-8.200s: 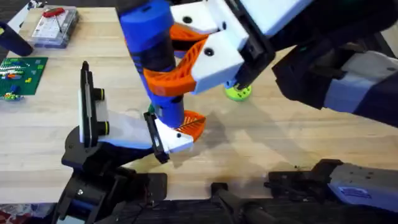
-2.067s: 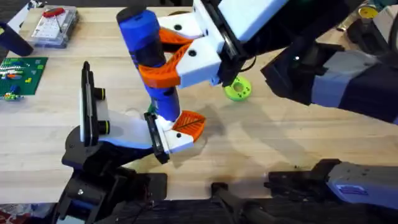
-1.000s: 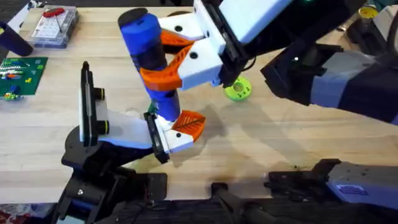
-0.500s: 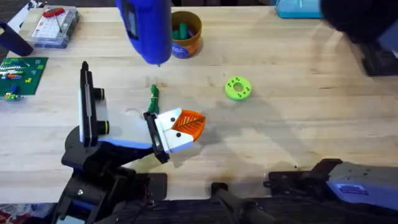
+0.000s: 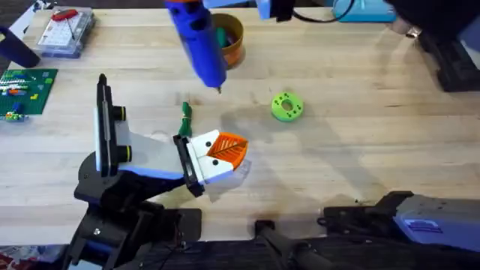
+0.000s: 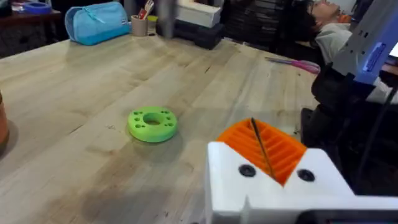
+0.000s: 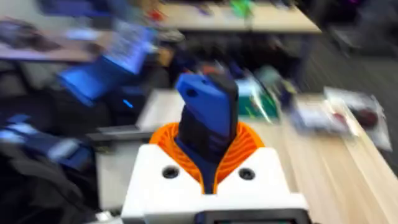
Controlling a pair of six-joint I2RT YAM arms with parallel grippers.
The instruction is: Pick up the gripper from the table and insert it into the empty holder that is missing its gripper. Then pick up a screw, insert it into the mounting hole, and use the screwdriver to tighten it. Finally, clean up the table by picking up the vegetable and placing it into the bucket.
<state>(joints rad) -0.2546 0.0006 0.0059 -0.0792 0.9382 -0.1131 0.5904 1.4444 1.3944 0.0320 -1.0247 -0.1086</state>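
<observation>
Bare table right of green disc (image 5: 286, 106)

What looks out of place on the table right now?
The vegetable lies loose on the wood beside the mounted gripper, not in the bucket. The right gripper holds the screwdriver aloft and tilted, its tip off the screw. Nothing looks spilled or broken.

The blue screwdriver (image 5: 198, 37) hangs tilted at the upper middle of the overhead frame, thin tip down. Behind it stands the orange-brown bucket (image 5: 232, 45), blue-labelled. The slender green vegetable (image 5: 185, 120) lies left of centre. Just below it, the white-and-orange gripper (image 5: 217, 156) sits against the black holder (image 5: 186, 163).
</observation>
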